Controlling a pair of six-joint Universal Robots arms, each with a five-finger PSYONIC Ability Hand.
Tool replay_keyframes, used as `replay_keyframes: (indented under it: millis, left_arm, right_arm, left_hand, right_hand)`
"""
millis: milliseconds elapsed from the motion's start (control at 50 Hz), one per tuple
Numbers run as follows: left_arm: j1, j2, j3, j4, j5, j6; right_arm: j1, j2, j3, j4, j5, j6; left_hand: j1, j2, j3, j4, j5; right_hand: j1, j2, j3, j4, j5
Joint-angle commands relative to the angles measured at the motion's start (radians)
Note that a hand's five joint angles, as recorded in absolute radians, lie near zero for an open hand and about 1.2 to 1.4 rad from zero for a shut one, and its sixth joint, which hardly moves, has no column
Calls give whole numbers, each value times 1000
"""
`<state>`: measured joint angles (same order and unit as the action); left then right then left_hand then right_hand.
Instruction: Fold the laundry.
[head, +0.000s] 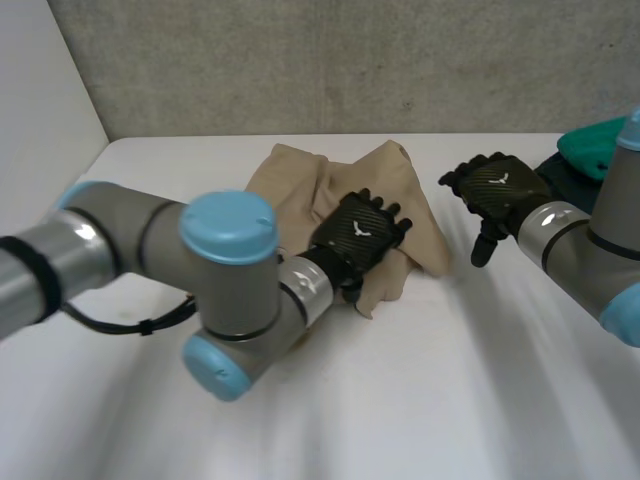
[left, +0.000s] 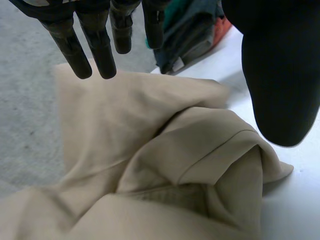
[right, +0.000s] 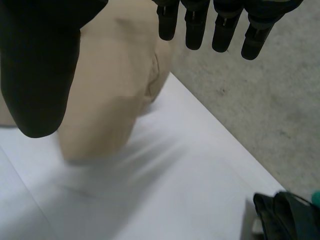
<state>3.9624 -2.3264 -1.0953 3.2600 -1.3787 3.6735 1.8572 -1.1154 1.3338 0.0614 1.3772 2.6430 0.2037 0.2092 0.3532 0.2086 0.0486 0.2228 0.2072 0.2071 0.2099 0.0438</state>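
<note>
Left hand (head: 360, 232), fingers straight and spread, pinching nothing, sits over the middle of the crumpled beige garment (head: 290, 185). Right hand (head: 497, 190), fingers likewise loose, hangs at the garment's 3 o'clock above the white table (head: 430, 380); a teal-and-dark clothes pile (head: 590, 150) lies at its 2 o'clock

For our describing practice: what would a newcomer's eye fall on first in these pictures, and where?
A crumpled beige cloth lies on the white table, with the left hand open over its near part. The right hand, also open, is over bare table beside the cloth's right side. A pile of teal and dark clothes sits at the table's far right.
</note>
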Motion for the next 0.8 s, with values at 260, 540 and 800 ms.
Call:
replay_keyframes:
  millis: [260, 540, 800]
  left_arm:
    - [41, -147, 175, -51, -175, 62]
    - [309, 459, -426, 4, -136, 63]
    - [604, 358, -526, 129, 99, 164]
  right_arm:
    - [-87, -6, 4, -11, -38, 0]
    - [-33, -1, -51, 1, -111, 0]
    - [103, 77, -120, 47, -121, 5]
  left_hand:
    - [1193, 1187, 1043, 1188, 1173]
    - [1193, 1187, 1043, 1188, 1173]
    - [1193, 1187, 1043, 1188, 1173]
  right_hand:
    - [-48, -33, -33, -35, -44]
    - [-48, -33, -33, -35, -44]
    - [-48, -33, -33, -35, -44]
